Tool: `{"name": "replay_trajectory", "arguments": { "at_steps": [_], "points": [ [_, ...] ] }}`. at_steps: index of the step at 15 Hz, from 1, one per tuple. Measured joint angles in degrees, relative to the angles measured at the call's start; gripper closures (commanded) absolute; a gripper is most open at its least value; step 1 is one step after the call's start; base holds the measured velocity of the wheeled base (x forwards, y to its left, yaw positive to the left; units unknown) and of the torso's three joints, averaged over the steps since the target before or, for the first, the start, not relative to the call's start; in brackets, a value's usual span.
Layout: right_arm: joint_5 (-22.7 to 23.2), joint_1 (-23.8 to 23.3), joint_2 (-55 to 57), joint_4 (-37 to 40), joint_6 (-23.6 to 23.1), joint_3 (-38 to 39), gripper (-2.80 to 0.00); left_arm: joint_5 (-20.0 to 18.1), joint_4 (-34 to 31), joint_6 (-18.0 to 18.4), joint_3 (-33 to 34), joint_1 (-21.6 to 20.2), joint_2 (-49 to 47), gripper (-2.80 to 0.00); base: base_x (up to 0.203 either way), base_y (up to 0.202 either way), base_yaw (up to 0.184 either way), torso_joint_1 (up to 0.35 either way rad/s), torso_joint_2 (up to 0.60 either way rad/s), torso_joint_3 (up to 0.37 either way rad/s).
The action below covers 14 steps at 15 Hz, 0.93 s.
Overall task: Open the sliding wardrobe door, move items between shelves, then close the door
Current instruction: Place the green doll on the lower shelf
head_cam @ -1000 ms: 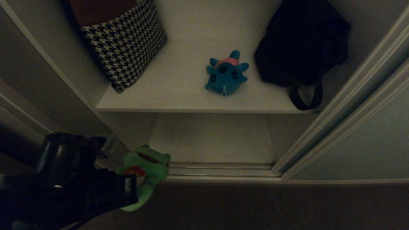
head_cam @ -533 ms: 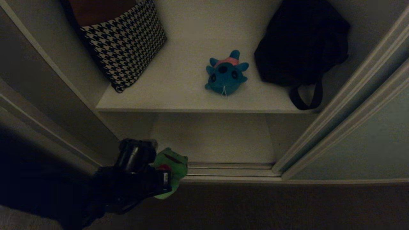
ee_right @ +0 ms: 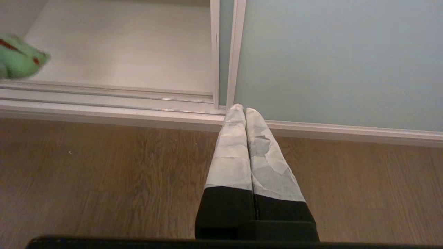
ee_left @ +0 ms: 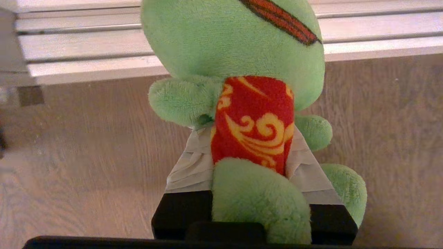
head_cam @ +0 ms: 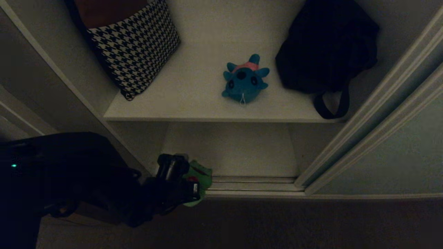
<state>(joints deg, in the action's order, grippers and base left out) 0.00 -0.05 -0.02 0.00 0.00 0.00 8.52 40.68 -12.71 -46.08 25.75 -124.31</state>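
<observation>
Wood-grain flooring is running up to the silvery ribbed rails (ee_left: pixel 207 52), where the left gripper (ee_left: pixel 252 166) is clamping the fuzzy green frog (ee_left: pixel 238 52) by its red patterned belly, just outside the lower shelf (head_cam: pixel 230 148). On the upper shelf (head_cam: pixel 193 86) the blue plush (head_cam: pixel 245 80) is sitting mid-board between the houndstooth cushion (head_cam: pixel 136 45) and black bag (head_cam: pixel 325 45). The right gripper (ee_right: pixel 245 112) is resting with fingers together before the matte sliding door (ee_right: pixel 332 58).

My left arm (head_cam: pixel 86 173) is matte black and bulky, with one small teal indicator light. Both grippers have black finger bases; my fingers (ee_right: pixel 238 152) are wrapped in creased, peeling whitish tape.
</observation>
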Motion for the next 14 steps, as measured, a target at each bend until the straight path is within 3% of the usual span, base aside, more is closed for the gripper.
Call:
{"name": "replay_trajectory", "arguments": {
  "at_steps": [3,6,14],
  "points": [
    [0.0,0.0,0.0,0.0,0.0,0.0,0.0,-0.38,0.04,1.46,-5.6,-1.48,-4.26,0.0,0.0,0.0,0.0,0.0,0.0,0.0],
    [0.0,0.0,0.0,0.0,0.0,0.0,0.0,-4.25,-0.02,4.12,-11.56,-3.86,-7.47,0.0,0.0,0.0,0.0,0.0,0.0,0.0],
    [0.0,0.0,0.0,0.0,0.0,0.0,0.0,-9.02,0.06,7.86,-27.92,-9.81,-17.55,0.0,0.0,0.0,0.0,0.0,0.0,0.0]
  ]
}}
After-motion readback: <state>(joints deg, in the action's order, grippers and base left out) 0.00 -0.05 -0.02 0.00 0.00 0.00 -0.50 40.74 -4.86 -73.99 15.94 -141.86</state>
